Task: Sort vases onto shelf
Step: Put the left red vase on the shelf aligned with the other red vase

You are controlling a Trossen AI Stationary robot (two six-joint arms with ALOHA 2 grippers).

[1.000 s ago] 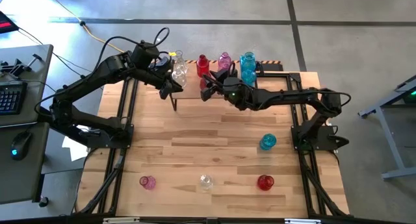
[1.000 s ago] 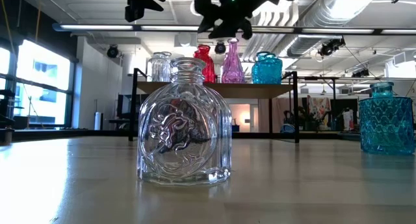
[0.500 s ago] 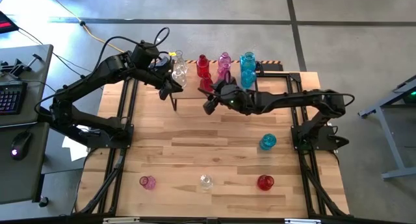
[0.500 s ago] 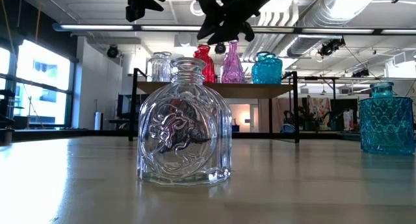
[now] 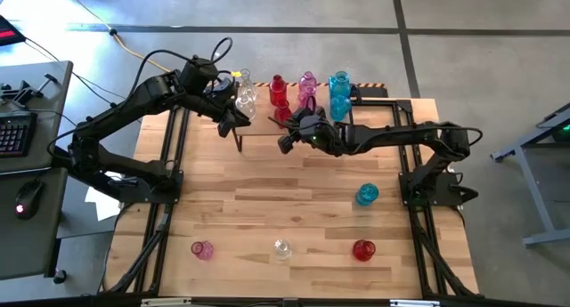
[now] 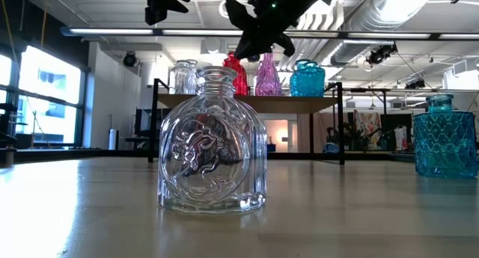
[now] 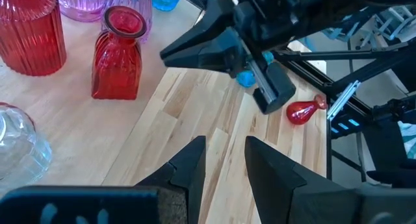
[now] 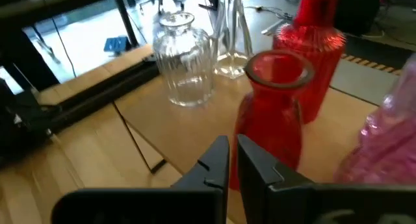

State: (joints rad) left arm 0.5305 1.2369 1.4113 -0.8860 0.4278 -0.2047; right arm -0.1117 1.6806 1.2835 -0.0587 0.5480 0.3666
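— Two tools up by the shelf point(image 5: 294, 120); where's the right one?

— My right tool point(image 5: 283, 143) hangs over the shelf's near edge, fingers pinched together, gripping nothing. Right in front of it in the wrist view is a small red vase point(image 8: 274, 113) standing upright on the shelf.

— And the left?

— Left tool point(image 5: 239, 125) sits over the shelf's left end, fingers point(image 7: 188, 167) a little apart, nothing between them.

— Vases on the shelf?

— Clear ones point(image 5: 245, 97) at the left end, then a tall ribbed red vase point(image 5: 278, 88), pink point(image 5: 307, 83), blue point(image 5: 338, 86) toward the right. All upright.

— Anything left on the table point(image 5: 267, 191)?

— Four. Blue vase point(image 5: 366, 195) mid-right, and along the near edge a pink one point(image 5: 202, 249), a clear one point(image 5: 282, 248) and a red one point(image 5: 362, 250), well apart from each other.
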